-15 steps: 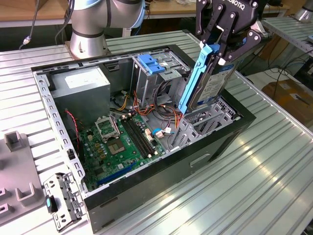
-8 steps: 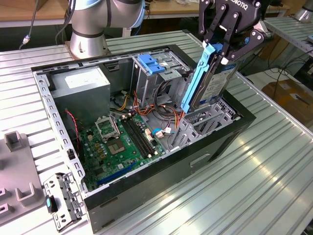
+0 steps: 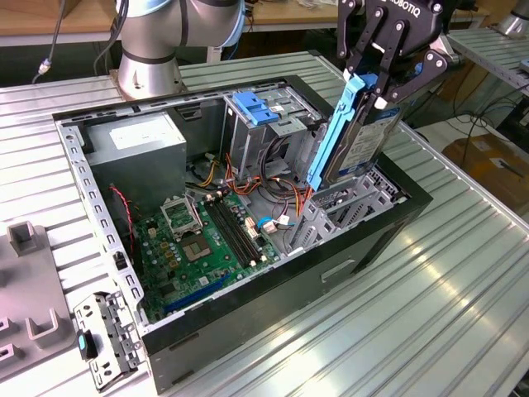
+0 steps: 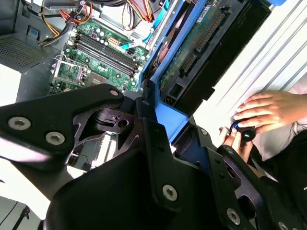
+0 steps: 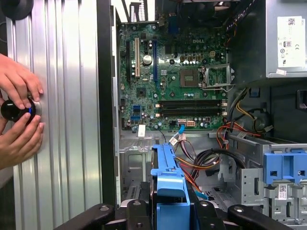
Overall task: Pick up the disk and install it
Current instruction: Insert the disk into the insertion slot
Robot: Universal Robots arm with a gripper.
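Note:
The disk (image 3: 354,141), a dark drive in a bright blue carrier rail, hangs on edge and tilted, its lower end still above the drive bay on the exterior view's right of the open computer case (image 3: 347,260). My gripper (image 3: 378,89) is shut on its upper end, with black fingers (image 3: 366,59) on both faces. In the second wrist view the gripper (image 4: 172,128) clamps the blue rail of the disk (image 4: 199,52), whose circuit-board side faces the camera. In the first wrist view the disk (image 5: 169,172) runs edge-on from the gripper (image 5: 170,213) toward the case floor.
Inside the case lie a green motherboard (image 3: 207,236), a grey power supply (image 3: 136,149), coloured cables (image 3: 277,194) and a drive cage with a blue latch plate (image 3: 254,107). A person's hands (image 5: 19,112) hold a dark knob on the ribbed table (image 3: 446,281). Grey fixtures (image 3: 33,306) stand on the exterior view's left.

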